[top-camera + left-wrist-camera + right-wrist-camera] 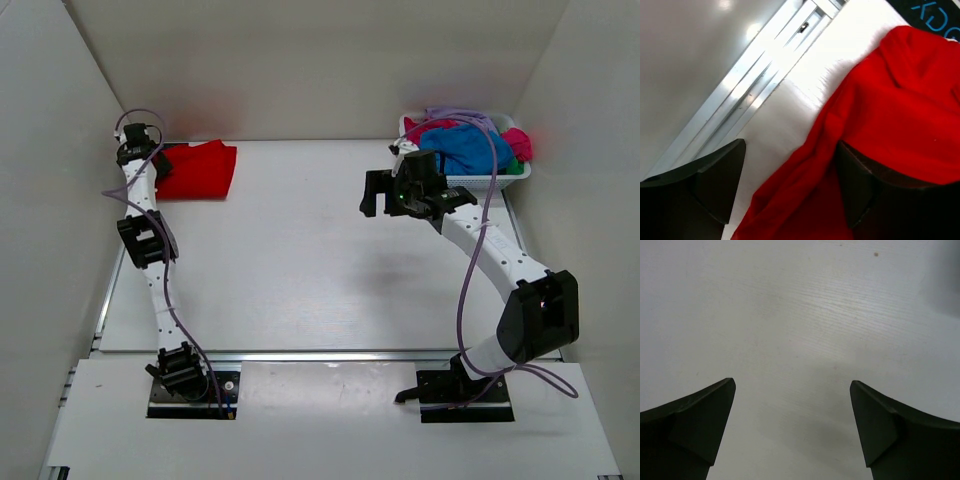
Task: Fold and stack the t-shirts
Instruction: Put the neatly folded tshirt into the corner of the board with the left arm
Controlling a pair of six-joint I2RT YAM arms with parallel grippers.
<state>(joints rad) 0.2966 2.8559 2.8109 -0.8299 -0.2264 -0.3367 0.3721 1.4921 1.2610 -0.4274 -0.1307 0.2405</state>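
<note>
A bright red t-shirt (pixel 200 168) lies folded at the far left of the table. My left gripper (pixel 138 132) hangs over its left edge, jaws open. In the left wrist view the red t-shirt (pixel 890 100) spreads under the open left gripper (pixel 790 165), and the right finger (pixel 860 185) rests against the cloth. Blue (pixel 460 145), magenta-pink (pixel 520 143), lavender (pixel 450 115) and green (pixel 512 166) t-shirts are heaped in the basket. My right gripper (pixel 385 195) hovers open left of the basket, and in its own wrist view (pixel 792 400) it holds nothing above bare table.
The white mesh basket (pixel 480 182) stands at the far right corner. White walls enclose the table on the left, back and right. A metal rail (pixel 755 85) runs along the table's left edge, close to the red shirt.
</note>
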